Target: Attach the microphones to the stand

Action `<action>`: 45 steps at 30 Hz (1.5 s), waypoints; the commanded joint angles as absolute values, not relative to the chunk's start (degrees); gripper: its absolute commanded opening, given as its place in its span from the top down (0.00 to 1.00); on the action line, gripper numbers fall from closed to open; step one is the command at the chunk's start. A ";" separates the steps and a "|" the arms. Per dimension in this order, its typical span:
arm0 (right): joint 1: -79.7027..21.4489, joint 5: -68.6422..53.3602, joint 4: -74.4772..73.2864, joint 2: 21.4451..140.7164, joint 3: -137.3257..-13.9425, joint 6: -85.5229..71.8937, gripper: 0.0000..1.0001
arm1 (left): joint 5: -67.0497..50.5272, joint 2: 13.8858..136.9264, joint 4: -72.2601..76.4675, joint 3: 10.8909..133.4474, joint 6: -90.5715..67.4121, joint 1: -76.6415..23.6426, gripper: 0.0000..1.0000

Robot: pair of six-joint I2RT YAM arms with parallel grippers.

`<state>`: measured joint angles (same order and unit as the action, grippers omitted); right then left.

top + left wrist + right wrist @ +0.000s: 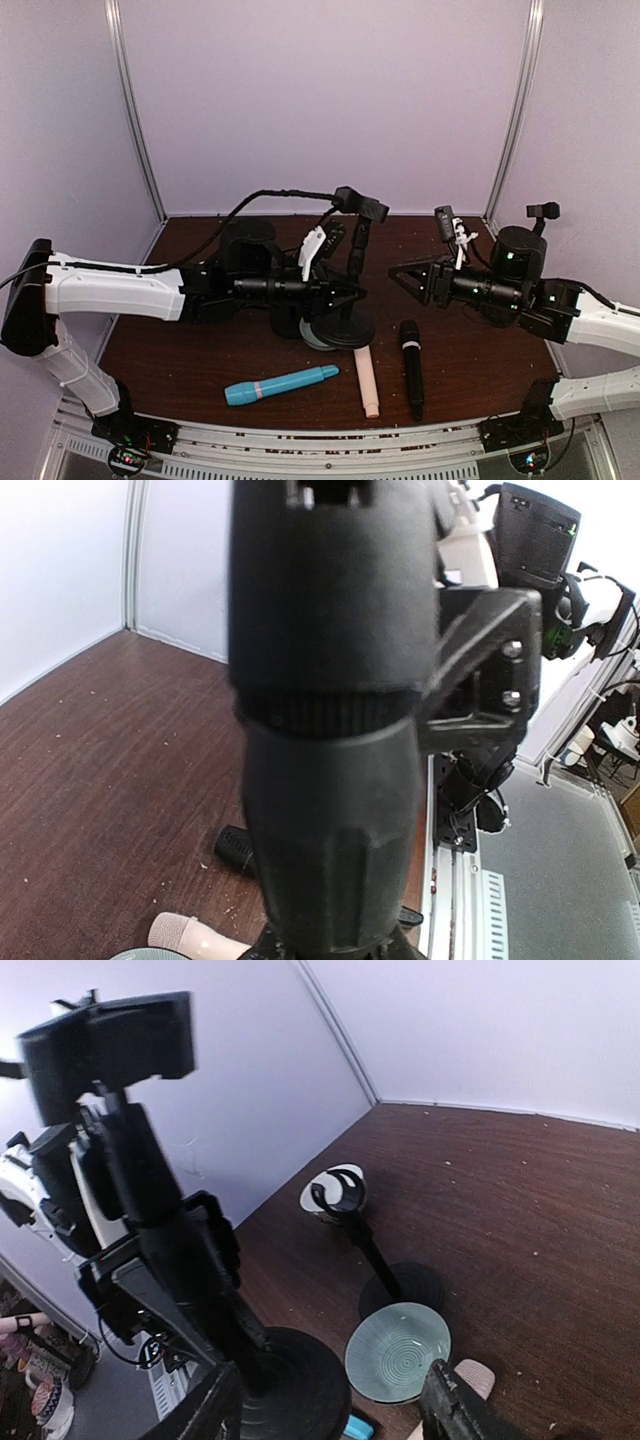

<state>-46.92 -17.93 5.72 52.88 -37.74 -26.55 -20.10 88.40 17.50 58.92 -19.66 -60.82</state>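
Note:
Three microphones lie on the table near the front edge: a light blue one (282, 384), a pale pink one (366, 382) and a black one (411, 368). A black stand with a round base (350, 331) is held in the air just behind them. My left gripper (345, 290) is closed around its post. The stand's thick black upper part (330, 730) fills the left wrist view and hides the fingers. My right gripper (405, 275) is open and empty, in the air to the right of the stand. Its fingers (445, 1405) frame the stand's base (285, 1385).
A second, smaller black stand with a C-shaped clip (335, 1195) stands farther left. A teal bowl (397, 1352) sits between the two bases, and a white bowl (345, 1185) sits behind the clip. Walls close in the back and sides. The black microphone's head (235, 845) lies on the table.

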 commanded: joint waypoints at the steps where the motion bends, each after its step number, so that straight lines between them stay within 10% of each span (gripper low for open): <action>1: -47.24 -25.92 11.86 52.37 -38.17 -22.29 0.37 | -23.45 87.74 26.12 59.43 -21.30 -60.04 1.00; 25: -48.47 -33.45 18.30 64.70 -45.49 -23.88 0.45 | -33.53 91.33 26.57 61.96 -22.16 -60.01 1.00; 37: -49.60 -31.25 16.23 65.88 -47.01 -23.12 0.92 | -28.56 90.80 24.55 62.60 -22.15 -60.10 1.00; 41: -49.68 -29.90 16.76 64.56 -47.68 -23.12 1.00 | -25.10 91.25 21.43 63.43 -21.45 -60.04 0.64; 45: -49.68 -29.83 15.82 62.95 -49.57 -22.00 1.00 | -26.97 91.69 22.36 62.30 -19.29 -60.04 0.52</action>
